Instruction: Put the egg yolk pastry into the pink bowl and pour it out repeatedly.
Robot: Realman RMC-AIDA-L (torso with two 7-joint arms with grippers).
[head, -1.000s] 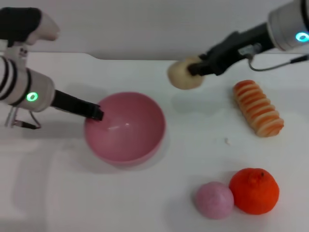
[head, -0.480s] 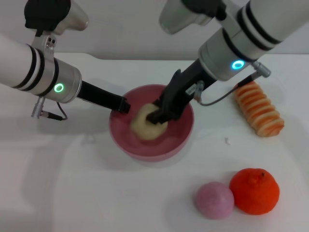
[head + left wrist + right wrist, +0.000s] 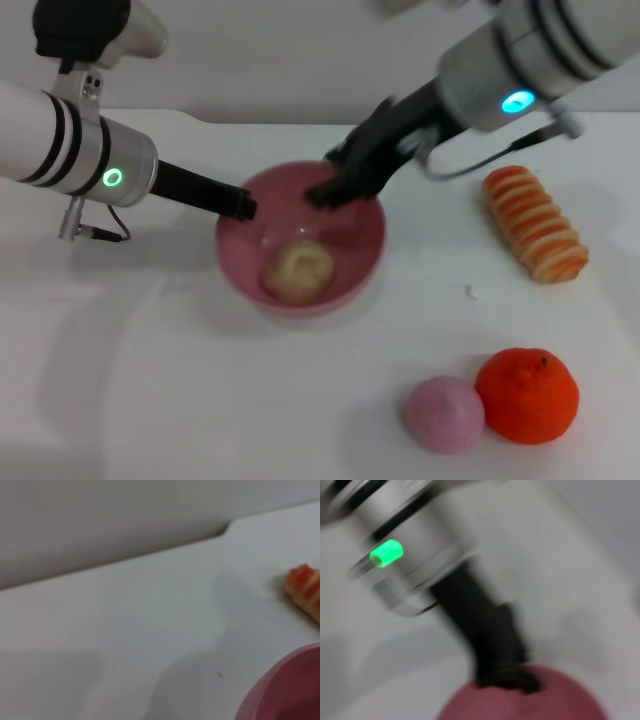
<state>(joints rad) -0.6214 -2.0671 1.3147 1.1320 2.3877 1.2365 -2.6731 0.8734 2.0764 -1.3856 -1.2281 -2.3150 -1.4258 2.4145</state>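
Observation:
The pink bowl [image 3: 355, 225] is held upright above the white table, left of centre in the head view. The egg yolk pastry [image 3: 297, 271], a pale beige bun, lies loose inside it, toward the near wall. My left gripper [image 3: 241, 206] is shut on the bowl's left rim. My right gripper [image 3: 335, 185] hovers open just over the far rim, above the pastry and not touching it. The right wrist view shows the left gripper [image 3: 506, 677] biting the bowl's rim [image 3: 560, 700]. A slice of the bowl [image 3: 292, 690] also fills a corner of the left wrist view.
A ridged orange-striped bread roll [image 3: 535, 225] lies to the right of the bowl; its end [image 3: 306, 587] also appears in the left wrist view. A pink ball [image 3: 445, 413] and an orange [image 3: 527, 395] sit together at the front right.
The right gripper carried the pastry into the bowl, let it go and drew back up toward the far rim. The pastry now rests in the bowl. The bowl shifted slightly right.

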